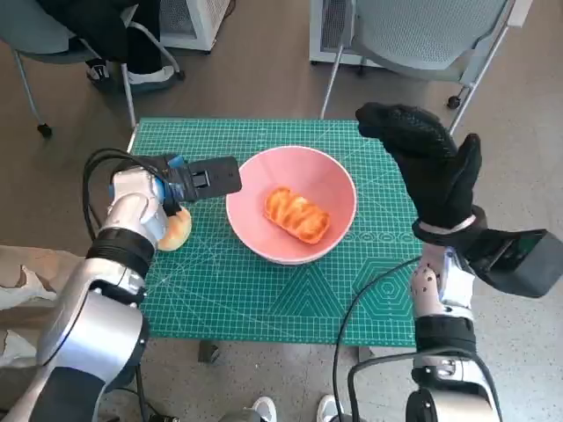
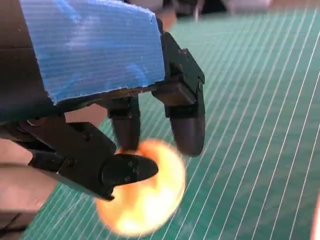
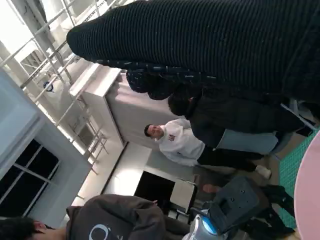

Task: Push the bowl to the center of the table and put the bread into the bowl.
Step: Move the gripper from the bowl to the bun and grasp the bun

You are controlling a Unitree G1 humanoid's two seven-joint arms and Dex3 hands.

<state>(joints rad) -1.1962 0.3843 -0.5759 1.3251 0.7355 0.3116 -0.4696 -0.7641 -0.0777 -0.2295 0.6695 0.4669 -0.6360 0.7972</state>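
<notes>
The pink bowl (image 1: 255,189) stands near the middle of the green mat (image 1: 264,299) with a golden braided bread (image 1: 297,215) inside it. A second, pale round bread (image 1: 176,230) lies on the mat left of the bowl. My left hand (image 1: 195,180) hovers just above that roll, its fingers pointing at it. The left wrist view shows its black fingers (image 2: 185,130) curved and apart over the blurred roll (image 2: 142,200), gripping nothing. My gloved right hand (image 1: 431,167) is raised right of the bowl, fingers spread, holding nothing. The bowl's edge (image 3: 310,190) shows in the right wrist view.
Chairs (image 1: 422,35) stand behind the table's far edge. A person's legs show at the lower left (image 1: 22,272), and feet below the near edge (image 1: 264,409). A person (image 3: 175,140) stands in the right wrist view.
</notes>
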